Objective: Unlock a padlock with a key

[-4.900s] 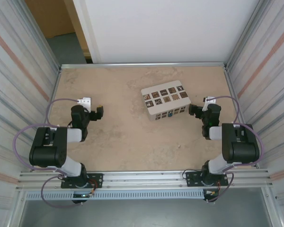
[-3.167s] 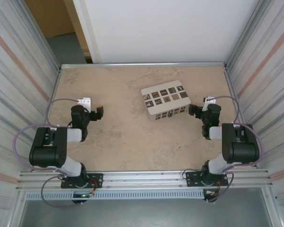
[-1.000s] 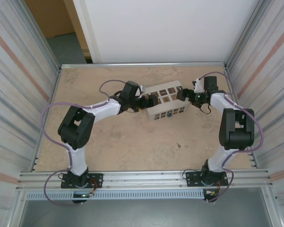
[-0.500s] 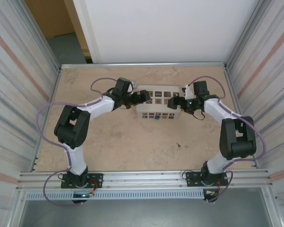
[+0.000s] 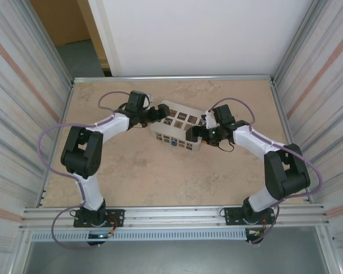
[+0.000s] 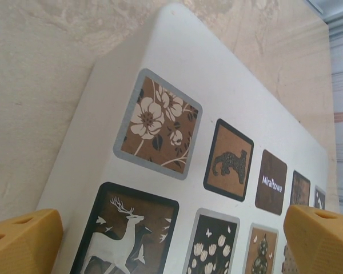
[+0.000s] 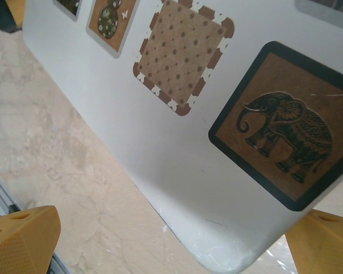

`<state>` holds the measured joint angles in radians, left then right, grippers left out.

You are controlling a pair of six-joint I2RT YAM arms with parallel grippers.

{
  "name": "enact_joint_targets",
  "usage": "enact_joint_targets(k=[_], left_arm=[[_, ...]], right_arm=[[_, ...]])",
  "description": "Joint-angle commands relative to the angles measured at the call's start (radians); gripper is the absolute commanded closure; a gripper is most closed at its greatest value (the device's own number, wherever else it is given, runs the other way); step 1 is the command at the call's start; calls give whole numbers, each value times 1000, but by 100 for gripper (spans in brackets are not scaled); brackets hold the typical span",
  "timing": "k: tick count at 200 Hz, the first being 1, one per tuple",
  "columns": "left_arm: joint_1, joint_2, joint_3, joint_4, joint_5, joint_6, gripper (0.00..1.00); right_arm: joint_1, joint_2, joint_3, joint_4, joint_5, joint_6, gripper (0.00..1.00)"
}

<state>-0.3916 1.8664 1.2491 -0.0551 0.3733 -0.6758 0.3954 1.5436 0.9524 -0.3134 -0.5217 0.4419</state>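
Both spread wide, the left gripper (image 5: 155,113) and right gripper (image 5: 195,133) bracket the white box with dark picture tiles (image 5: 176,124) at mid tan worktop (image 5: 131,171) — probably steadying it, since the tiny blue padlock (image 5: 172,143) sits on its near side.

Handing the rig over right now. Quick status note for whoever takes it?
Left gripper: open, at the left end of the white box.
Right gripper: open, at the box's right corner.
Padlock: on the box's near side, not held.
Small dark item on the table: possibly the key, too small to tell.
Done: arms at the box.
Left: pick up key, unlock.
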Motion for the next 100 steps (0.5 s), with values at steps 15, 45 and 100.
enact_joint_targets(k=[15, 45, 100], left_arm=[[-10, -12, 33, -1, 76, 3, 1], [4, -15, 24, 5, 64, -5, 1], [57, -82, 27, -55, 50, 39, 1]], right_arm=[[61, -16, -21, 104, 35, 75, 1], [60, -24, -20, 94, 99, 78, 1], [45, -96, -3, 4, 204, 59, 1]])
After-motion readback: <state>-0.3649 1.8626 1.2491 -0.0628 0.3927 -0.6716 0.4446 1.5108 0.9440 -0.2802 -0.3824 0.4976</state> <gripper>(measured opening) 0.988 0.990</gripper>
